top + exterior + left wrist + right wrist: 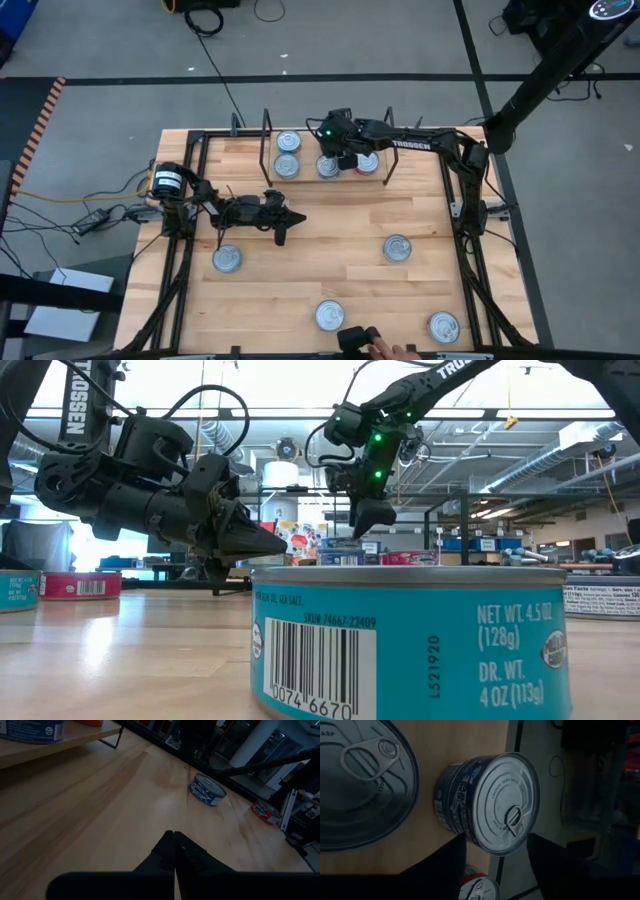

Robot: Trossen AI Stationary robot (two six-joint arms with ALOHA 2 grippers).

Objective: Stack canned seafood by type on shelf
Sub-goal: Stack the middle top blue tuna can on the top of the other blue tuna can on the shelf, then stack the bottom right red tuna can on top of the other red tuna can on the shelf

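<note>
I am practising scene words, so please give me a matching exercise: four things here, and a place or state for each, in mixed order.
Things:
1 left gripper
2 right gripper
3 hand
4 shelf

Places or states:
a at the table edge opposite the shelf
b open, around a blue tin
c carries several tins
d shut, over bare wood

Pairs: 1-d, 2-b, 3-a, 4-c

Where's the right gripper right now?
In the high view the right gripper hangs over the shelf at the table's far edge, open above the tins, with its fingers around a blue-labelled one.
</note>
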